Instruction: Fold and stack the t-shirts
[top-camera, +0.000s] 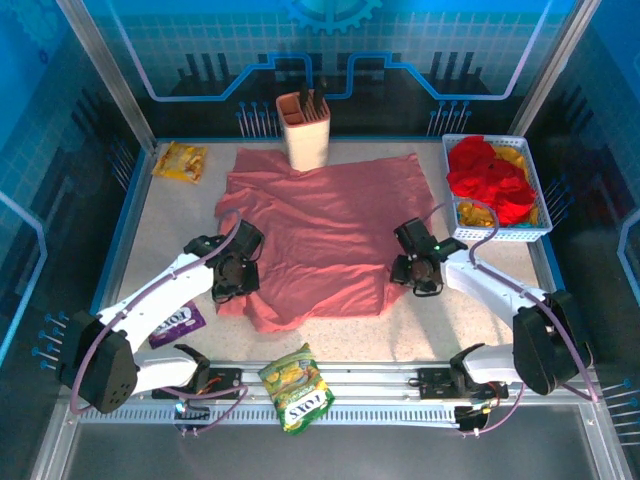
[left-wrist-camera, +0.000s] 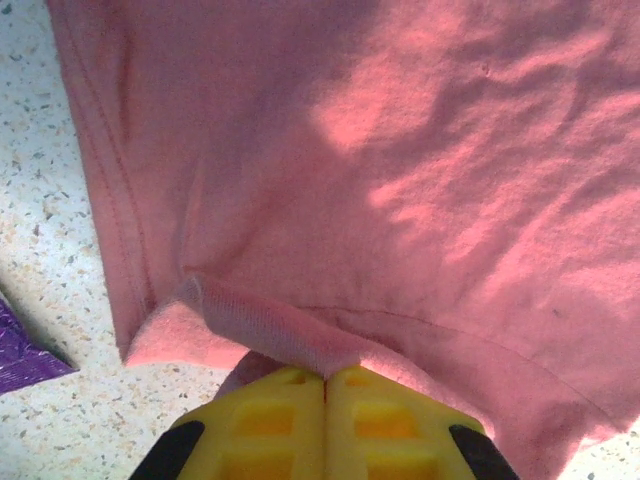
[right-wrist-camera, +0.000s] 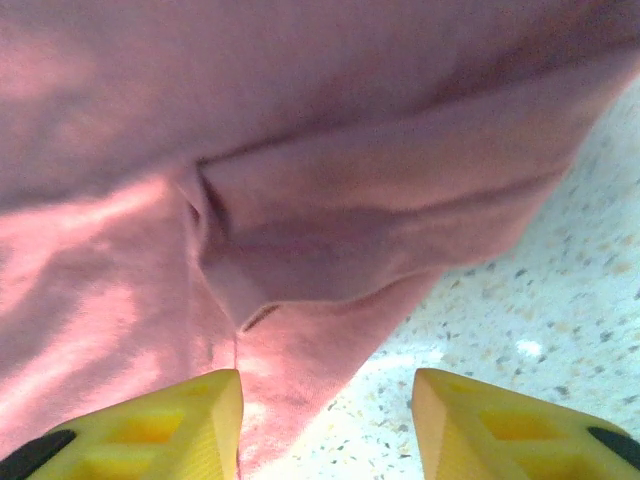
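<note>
— As it lies now, is the salmon-pink t-shirt (top-camera: 320, 225) flat?

— Mostly. It's spread open across the middle of the counter (top-camera: 180, 225). The near hem is rumpled, and the corner on the left arm's side is bunched.

— What about the left fingers (left-wrist-camera: 390, 425)?

— They're pressed tight together at that near left corner. A rolled fold of the hem rises right into their tips, so they look pinched on the cloth.

— And the right fingers (right-wrist-camera: 190, 420)?

— Spread wide, holding nothing. They hang at the shirt's right edge, one finger over the cloth and the other over bare speckled counter just beside it.

— Where are the other shirts?

— The red and yellow t-shirts (top-camera: 490, 175) are heaped in a white basket (top-camera: 500, 235) off the pink shirt's far right corner, apart from it.

— Anything else around it?

— A knife block (top-camera: 304, 135) stands upright at its far edge, touching the cloth. A yellow snack packet (top-camera: 181, 161) lies off its far left corner. A purple packet (top-camera: 180, 322) sits near its near left corner, next to the left arm. A green-and-yellow packet (top-camera: 296, 385) lies beyond its near hem, on the rail.
</note>
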